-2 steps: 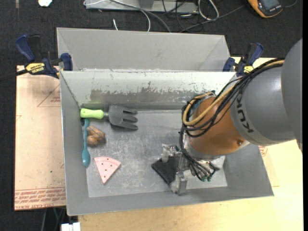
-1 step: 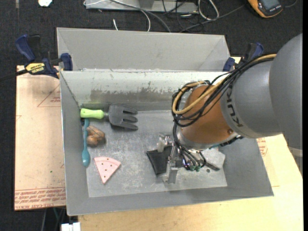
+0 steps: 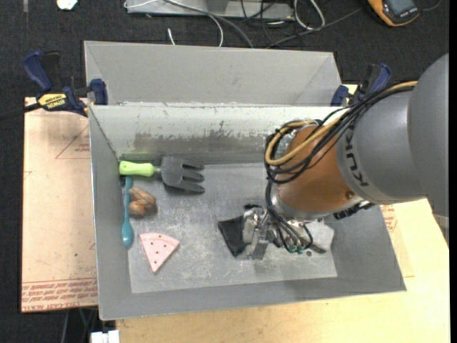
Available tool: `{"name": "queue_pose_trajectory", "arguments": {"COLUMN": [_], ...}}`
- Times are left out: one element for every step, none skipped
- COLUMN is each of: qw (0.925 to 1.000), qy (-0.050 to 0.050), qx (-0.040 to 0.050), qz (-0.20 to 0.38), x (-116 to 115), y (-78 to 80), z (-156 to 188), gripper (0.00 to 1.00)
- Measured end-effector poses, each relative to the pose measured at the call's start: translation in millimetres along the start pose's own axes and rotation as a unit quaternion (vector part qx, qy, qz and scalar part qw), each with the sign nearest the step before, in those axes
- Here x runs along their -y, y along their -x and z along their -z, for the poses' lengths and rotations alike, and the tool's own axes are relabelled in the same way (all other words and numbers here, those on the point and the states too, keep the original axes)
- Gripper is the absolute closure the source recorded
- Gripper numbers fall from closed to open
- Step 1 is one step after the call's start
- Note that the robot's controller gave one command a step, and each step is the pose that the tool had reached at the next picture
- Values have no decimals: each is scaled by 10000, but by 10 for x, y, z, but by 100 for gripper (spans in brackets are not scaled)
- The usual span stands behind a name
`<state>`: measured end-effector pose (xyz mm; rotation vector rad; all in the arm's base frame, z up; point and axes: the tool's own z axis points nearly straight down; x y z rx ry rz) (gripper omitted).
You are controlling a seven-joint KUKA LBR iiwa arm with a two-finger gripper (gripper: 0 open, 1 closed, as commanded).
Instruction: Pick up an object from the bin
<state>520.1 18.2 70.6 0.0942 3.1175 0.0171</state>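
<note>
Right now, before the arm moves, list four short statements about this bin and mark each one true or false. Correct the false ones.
1. The pink wedge lies in the lower left part of the bin. True.
2. The claw hangs over the blue spoon. False: it is down near the bin's middle, beside a black thing; the spoon lies along the left wall.
3. The hand fork has a green handle. True.
4. The brown lump rests on top of the pink wedge. False: it lies apart from it, further up the picture, right beside the spoon.
</note>
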Motion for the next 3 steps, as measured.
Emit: {"name": "queue_pose_trajectory", "arguments": {"qw": [10000,10000,9993], "qy": [0,-1,0], "qx": [-1,-18,-37], "qz": [-1,60,380], "x": [0,-3,50], "y": [-1,87,25], "z": [5,776,1601], "gripper": [100,100,100]}}
